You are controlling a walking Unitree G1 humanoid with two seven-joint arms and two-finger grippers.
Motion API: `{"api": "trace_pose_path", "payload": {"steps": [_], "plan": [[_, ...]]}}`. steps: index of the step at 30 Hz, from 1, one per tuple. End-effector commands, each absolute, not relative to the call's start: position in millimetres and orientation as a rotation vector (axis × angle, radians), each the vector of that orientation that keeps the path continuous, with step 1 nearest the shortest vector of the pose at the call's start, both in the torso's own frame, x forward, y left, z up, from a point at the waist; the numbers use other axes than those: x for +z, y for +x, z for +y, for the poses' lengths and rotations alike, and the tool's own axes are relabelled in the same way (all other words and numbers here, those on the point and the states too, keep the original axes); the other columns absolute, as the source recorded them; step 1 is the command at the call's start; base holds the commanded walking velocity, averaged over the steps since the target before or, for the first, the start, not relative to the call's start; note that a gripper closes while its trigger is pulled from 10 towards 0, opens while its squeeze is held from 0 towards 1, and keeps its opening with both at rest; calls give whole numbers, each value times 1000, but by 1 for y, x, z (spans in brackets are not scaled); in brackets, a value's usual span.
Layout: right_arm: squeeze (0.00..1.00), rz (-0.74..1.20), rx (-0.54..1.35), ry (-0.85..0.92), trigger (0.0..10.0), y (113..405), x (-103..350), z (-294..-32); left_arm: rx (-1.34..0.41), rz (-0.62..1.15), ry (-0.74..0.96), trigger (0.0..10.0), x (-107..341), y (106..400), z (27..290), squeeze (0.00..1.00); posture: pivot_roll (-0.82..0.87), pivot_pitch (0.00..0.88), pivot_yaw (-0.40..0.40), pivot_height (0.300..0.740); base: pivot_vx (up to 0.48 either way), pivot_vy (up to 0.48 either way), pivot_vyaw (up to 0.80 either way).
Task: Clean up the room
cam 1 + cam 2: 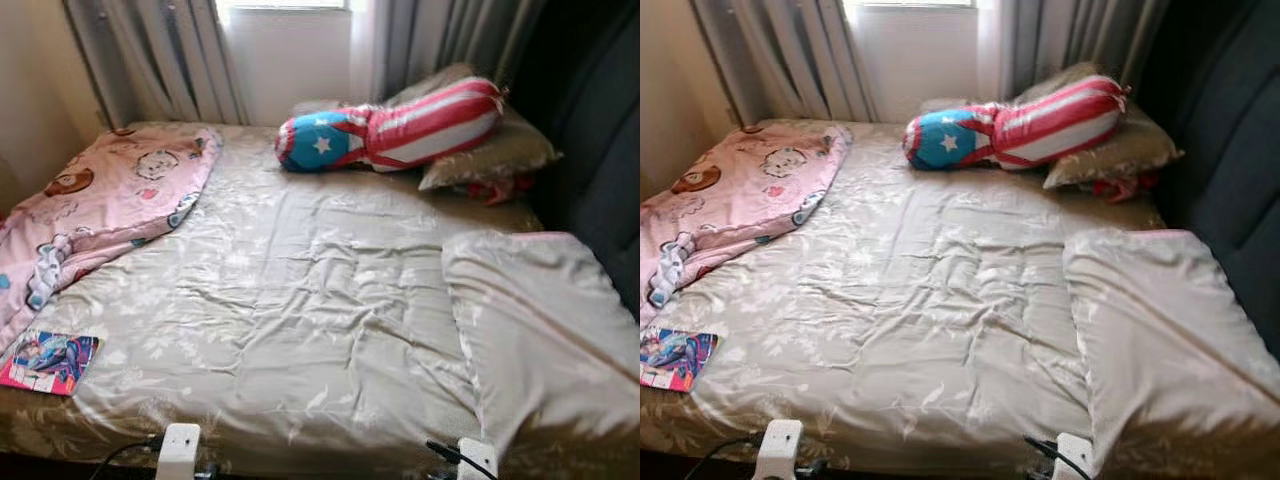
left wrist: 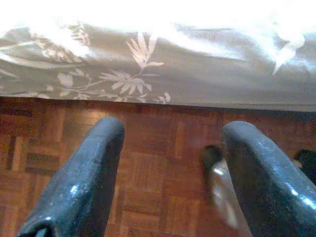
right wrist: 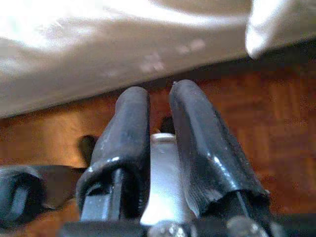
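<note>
A bed [image 1: 300,300] with a beige leaf-print cover stands against grey curtains [image 1: 150,50] and a bright window [image 1: 285,5]. Parquet floor [image 2: 148,168] lies below; a dark headboard [image 1: 600,150] is alongside.

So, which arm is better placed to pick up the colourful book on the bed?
Probably left. The book lies at the bed's near left corner, and the left gripper has open jaws.

Pink blanket [image 1: 95,210] and book [image 1: 48,362] cut off
</note>
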State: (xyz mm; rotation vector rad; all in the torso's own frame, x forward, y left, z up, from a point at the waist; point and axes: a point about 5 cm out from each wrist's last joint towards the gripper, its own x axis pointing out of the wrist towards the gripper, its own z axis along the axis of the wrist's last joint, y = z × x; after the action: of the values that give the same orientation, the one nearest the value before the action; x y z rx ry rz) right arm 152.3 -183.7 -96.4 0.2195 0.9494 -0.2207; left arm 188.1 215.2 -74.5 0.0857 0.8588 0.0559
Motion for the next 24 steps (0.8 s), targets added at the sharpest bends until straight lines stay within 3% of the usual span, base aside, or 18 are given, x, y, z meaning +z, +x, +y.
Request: {"api": "trace_pose_path", "payload": {"steps": [1, 24], "plan": [[0, 941, -206, 229, 10000, 157, -95, -178, 75, 879, 91, 10000, -75, 184, 222, 0, 32, 0, 15, 740, 0, 480, 0], [0, 937, -168, 198, 10000, 160, -94, -174, 76, 876, 93, 10000, -75, 185, 222, 0, 35, 0, 15, 740, 0, 480, 0]]}}
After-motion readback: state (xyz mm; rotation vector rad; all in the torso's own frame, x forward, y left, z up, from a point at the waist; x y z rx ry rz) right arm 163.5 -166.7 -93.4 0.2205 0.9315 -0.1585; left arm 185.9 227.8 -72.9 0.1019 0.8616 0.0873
